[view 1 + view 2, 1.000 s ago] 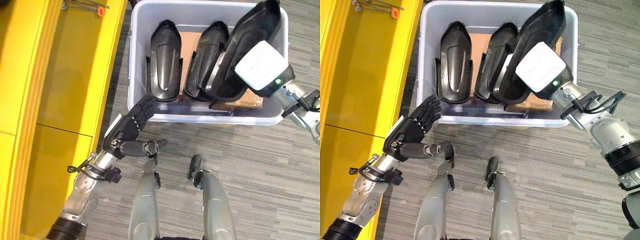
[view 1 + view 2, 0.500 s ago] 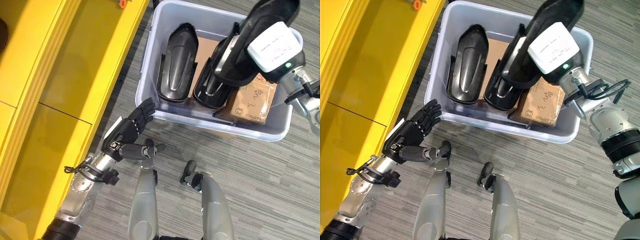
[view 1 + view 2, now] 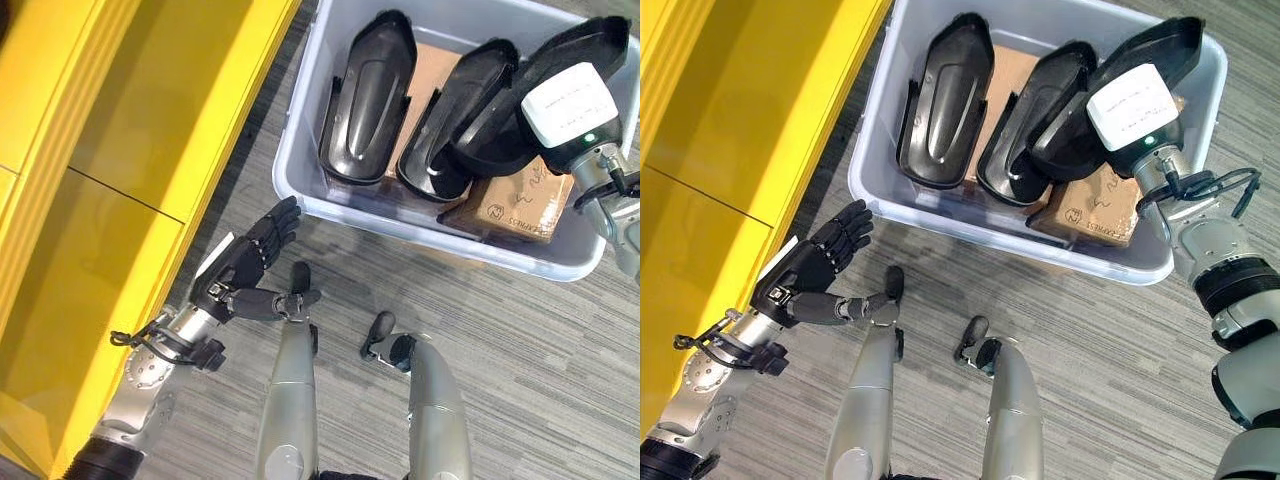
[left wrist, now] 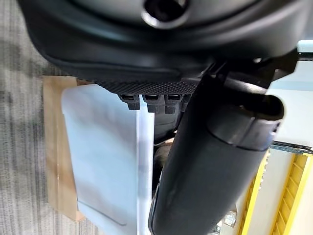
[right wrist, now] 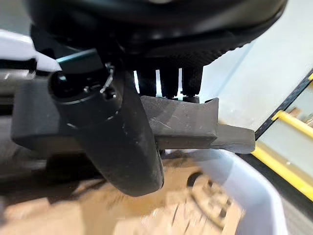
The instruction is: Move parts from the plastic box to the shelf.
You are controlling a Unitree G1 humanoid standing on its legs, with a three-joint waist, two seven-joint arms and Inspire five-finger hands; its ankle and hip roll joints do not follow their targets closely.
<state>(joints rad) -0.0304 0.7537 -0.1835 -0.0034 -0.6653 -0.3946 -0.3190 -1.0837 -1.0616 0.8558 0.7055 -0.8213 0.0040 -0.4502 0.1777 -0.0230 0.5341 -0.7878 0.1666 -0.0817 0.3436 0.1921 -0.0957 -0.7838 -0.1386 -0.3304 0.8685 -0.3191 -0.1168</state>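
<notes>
A pale translucent plastic box [image 3: 380, 215] stands on the floor and holds three black moulded parts. One part [image 3: 365, 100] lies at its left and a second [image 3: 455, 125] in its middle. The third part [image 3: 590, 45] slants over the box's right side, under my right wrist's white housing [image 3: 568, 104]. In the right wrist view my right hand [image 5: 112, 132] is shut, thumb and fingers clamping that part's edge [image 5: 186, 125]. My left hand [image 3: 240, 265] hangs open, fingers straight, above the floor just outside the box's near left corner. The yellow shelf [image 3: 120, 150] runs along the left.
A brown cardboard carton [image 3: 520, 205] lies in the box's right half beneath the parts. Grey striped carpet [image 3: 520, 340] surrounds the box. A narrow strip of floor separates the shelf's edge from the box's left wall [image 3: 865, 150].
The camera view has shifted. The part in my right hand stood steeper half a second ago and now lies flatter over the box's right side. My left hand stays open by the corner.
</notes>
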